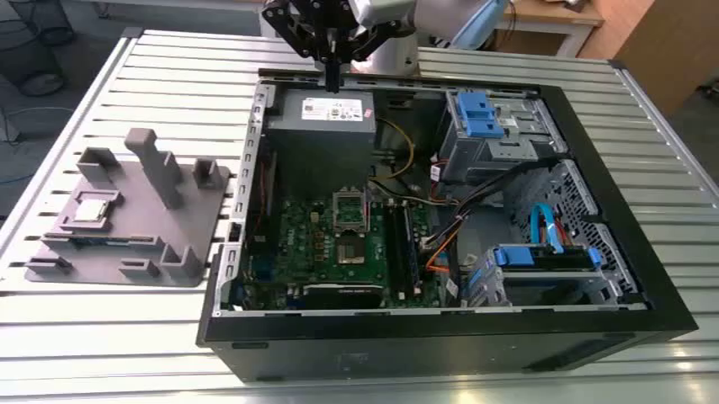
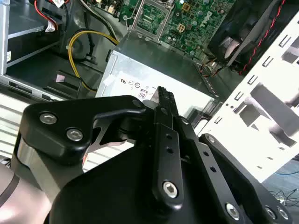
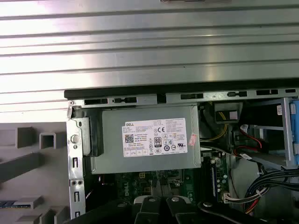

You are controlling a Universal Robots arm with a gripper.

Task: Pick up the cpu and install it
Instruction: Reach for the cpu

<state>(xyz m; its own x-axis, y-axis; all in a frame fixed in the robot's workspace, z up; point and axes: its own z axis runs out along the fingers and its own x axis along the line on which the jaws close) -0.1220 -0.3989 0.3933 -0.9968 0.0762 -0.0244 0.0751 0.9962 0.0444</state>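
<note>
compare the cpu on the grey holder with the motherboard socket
The cpu is a pale silver square; the socket is a longer metal frame with a dark centre. The cpu sits on the grey holder outside the case; the socket is inside it. Both lie flat.

This is a robotics lab or workshop. A robot arm's black hand (image 1: 333,82) hangs above a slotted aluminium surface (image 1: 168,76) carrying an opened computer case (image 1: 450,345) and a grey holder tray (image 1: 191,223). A wooden desk (image 1: 561,21) and grey floor (image 1: 79,17) lie beyond.
</note>
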